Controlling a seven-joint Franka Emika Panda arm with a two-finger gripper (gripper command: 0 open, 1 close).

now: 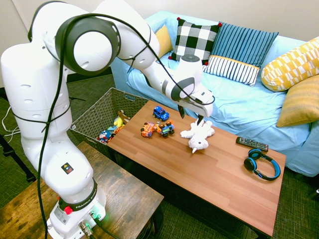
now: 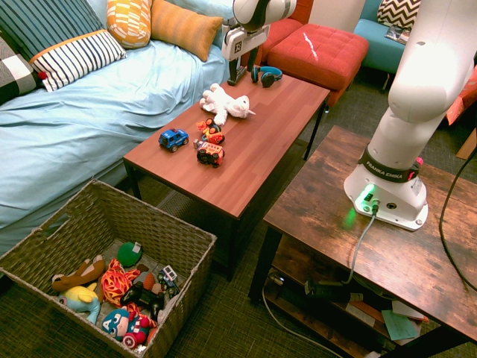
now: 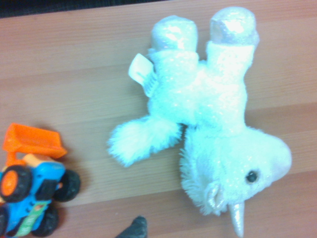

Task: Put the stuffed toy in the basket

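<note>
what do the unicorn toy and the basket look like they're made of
The unicorn toy looks like white plush, shaggy at mane and tail, with shiny, glittery feet and horn that could be metallic fabric. The basket shows a matte grey-brown over-under weave, perhaps synthetic wicker or paper cord; the pictures don't settle which.

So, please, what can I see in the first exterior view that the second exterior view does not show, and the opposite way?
Only the first exterior view shows the dark remote control lying near the headphones.

Only the second exterior view shows the red ottoman and the zigzag-patterned cushion.

Both show the white stuffed toy on the wooden table, the blue toy car, the headphones, and the woven basket with other toys inside.
</note>
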